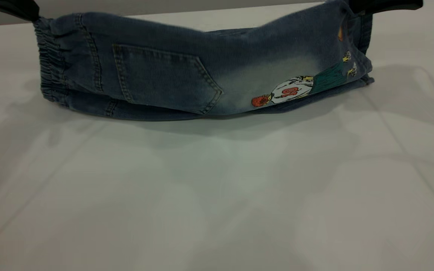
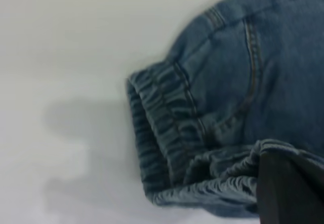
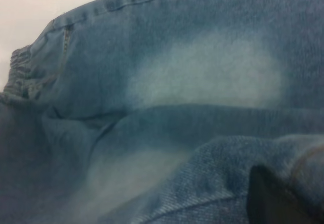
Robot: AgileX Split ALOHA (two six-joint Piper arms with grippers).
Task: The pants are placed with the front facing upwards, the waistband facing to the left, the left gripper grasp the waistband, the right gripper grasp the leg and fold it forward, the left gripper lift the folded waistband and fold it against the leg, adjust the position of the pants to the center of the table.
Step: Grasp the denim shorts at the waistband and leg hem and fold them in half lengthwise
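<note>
Mid first fold: the left gripper [image 1: 21,9] pinches the waistband [image 1: 51,62] and the right gripper [image 1: 375,5] apparently pinches the leg, both lifting the pants [image 1: 209,71] above the table [image 1: 217,195]; the waistband fold and centring remain.

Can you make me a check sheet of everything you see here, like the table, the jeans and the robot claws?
Surface: the table is plain white-grey, with soft shadows under the pants.
Job's things: the pants are lifted along their top edge, back side showing a patch pocket and cartoon print; the lower edge rests on the table. The waistband is at the left end.
Clutter: nothing seen.
Grippers: the left gripper is clamped on the waistband; the right gripper is clamped on the leg end.
Cables: nothing seen.
Surroundings: a grey strip behind the table's far edge.
</note>
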